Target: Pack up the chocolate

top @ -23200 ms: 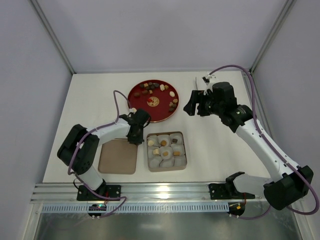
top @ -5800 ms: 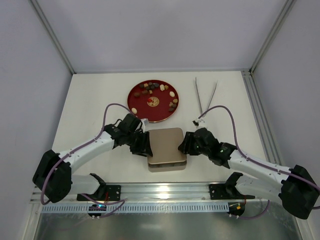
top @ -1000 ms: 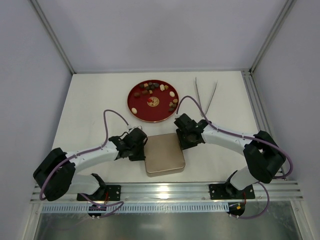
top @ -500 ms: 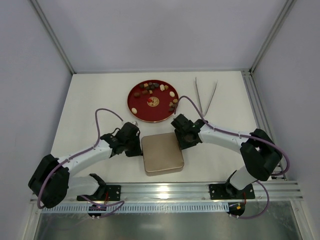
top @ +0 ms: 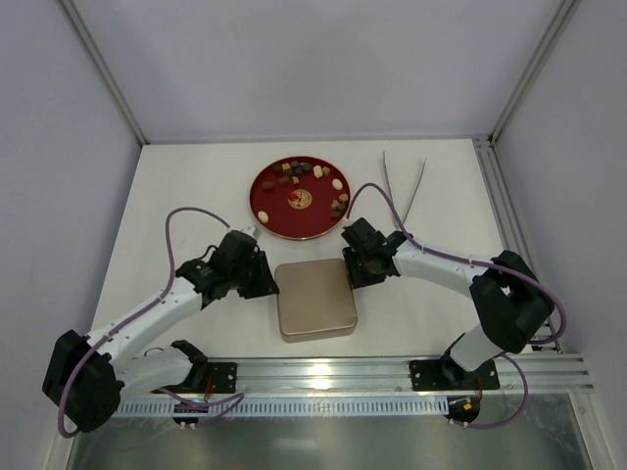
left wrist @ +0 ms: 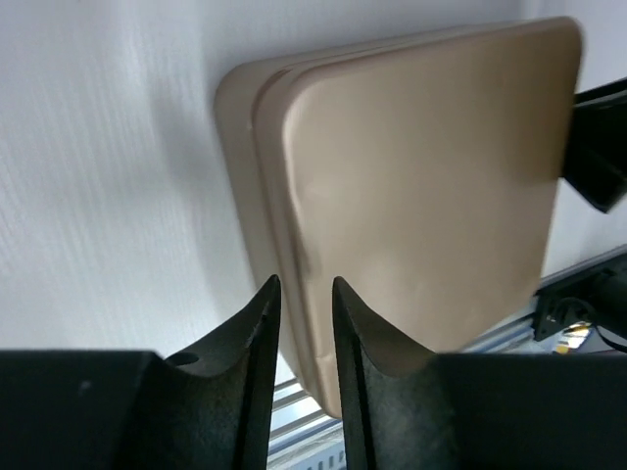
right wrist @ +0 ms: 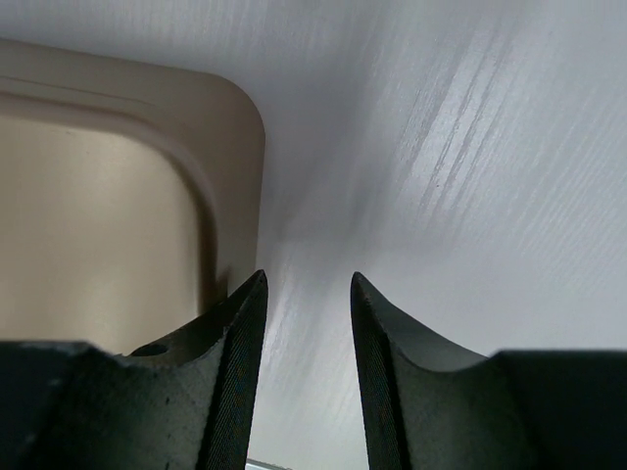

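The left gripper has pulled back from the tan tin since half a second ago. Then it sat against the tin's left edge; now it hangs just beside that edge, and the arm's elbow has swung out to the left. Its fingers stand a narrow gap apart with nothing between them. The right gripper has barely moved. It stays low at the tin's far right corner, its fingers a little spread over bare table and pinching nothing, with the corner just beside one finger. Over the last second the tin has slid slightly to the left. Its lid is on, sitting a touch off-square on the base; much earlier the tin stood open with the lid lying beside it.

The chocolate is where it was — loose brown, tan and cream pieces scattered on the red plate beyond the tin. The metal tongs lie on the table to the plate's right.

The plate carries a gold emblem at its centre — too small to read.
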`<move>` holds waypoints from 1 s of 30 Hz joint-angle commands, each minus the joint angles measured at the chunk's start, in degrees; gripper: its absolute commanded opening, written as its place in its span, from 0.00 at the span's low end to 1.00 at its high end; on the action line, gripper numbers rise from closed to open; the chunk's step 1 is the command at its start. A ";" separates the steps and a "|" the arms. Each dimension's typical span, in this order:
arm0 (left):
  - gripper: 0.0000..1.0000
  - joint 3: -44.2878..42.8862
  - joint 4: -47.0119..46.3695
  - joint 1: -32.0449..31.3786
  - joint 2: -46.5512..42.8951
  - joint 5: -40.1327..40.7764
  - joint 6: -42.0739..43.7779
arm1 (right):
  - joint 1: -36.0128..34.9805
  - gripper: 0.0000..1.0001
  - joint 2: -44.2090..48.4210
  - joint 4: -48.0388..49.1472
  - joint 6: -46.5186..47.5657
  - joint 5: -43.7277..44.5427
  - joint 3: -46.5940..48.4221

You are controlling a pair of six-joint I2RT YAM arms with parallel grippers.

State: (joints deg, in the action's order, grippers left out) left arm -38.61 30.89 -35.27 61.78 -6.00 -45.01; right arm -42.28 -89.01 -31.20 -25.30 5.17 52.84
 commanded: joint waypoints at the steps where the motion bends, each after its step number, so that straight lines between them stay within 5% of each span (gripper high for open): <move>1: 0.29 -3.75 0.22 0.20 -2.28 -2.35 0.72 | 0.88 0.42 1.65 4.83 -1.07 -3.50 -1.07; 21: 0.47 3.36 -3.64 0.11 1.50 -5.59 0.28 | 0.27 0.42 1.39 2.90 -0.45 -3.15 1.65; 30: 0.34 4.94 -6.55 -0.33 5.19 -5.51 -0.51 | -1.49 0.42 0.86 1.49 -0.80 -1.48 3.15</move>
State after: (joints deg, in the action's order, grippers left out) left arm -35.70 26.02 -35.16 65.04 -12.14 -45.65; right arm -42.59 -88.86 -30.61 -25.63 3.99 53.58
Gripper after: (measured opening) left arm 0.355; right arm 0.420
